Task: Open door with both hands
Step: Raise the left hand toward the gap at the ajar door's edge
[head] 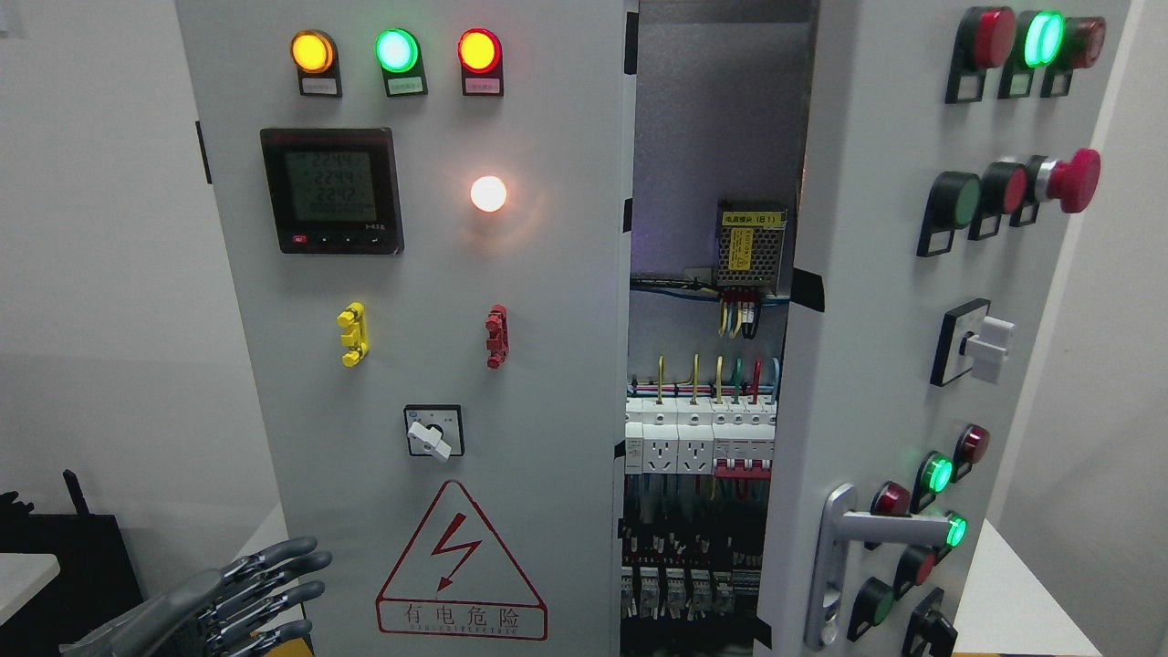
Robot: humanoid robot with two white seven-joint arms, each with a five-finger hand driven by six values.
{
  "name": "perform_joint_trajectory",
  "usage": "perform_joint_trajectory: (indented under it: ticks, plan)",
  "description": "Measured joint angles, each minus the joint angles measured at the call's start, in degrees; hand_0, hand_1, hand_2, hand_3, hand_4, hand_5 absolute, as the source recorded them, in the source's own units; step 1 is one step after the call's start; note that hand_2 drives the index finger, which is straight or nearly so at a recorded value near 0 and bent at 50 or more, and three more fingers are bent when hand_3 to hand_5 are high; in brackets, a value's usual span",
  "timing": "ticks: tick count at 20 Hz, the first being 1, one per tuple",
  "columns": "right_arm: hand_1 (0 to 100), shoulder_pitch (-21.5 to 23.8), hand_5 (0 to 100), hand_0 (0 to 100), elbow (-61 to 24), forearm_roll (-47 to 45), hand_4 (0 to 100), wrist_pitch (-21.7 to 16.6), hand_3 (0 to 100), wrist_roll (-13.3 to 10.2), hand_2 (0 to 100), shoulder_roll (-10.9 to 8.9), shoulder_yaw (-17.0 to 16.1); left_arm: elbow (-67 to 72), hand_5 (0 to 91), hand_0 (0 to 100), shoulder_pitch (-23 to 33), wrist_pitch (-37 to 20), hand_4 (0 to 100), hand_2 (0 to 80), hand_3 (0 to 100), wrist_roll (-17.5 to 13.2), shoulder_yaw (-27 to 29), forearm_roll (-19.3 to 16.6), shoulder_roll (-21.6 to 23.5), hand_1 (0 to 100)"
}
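Now right door (876, 365) ajar; left robot hand (246, 593) spread.

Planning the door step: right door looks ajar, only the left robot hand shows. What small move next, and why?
Probably reach the left robot hand across toward the right door's free edge. The door is only partly swung out, wiring shows in the gap, and the hand hangs open at lower left, touching nothing.

Plain white walls (100, 274), white tabletop (1013, 593)
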Motion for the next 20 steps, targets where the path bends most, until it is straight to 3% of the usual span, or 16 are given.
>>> perform_joint_trajectory:
  ticks: [9, 20]
  plan:
    - [17, 0.1, 0, 50, 0.0, 0.0, 0, -0.2, 0, 0.0, 0, 0.07, 0.1, -1.2, 0.0, 12, -6.1, 2.6, 0, 0.0, 0, 0.0, -3.8, 1.4, 0.9, 39]
    - [17, 0.4, 0, 50, -0.1, 0.0, 0, -0.7, 0, -0.2, 0, 0.07, 0.2, -2.0, 0.0, 12, -24.3, 3.2, 0, 0.0, 0, -0.1, -15.9, 8.3, 3.4, 39]
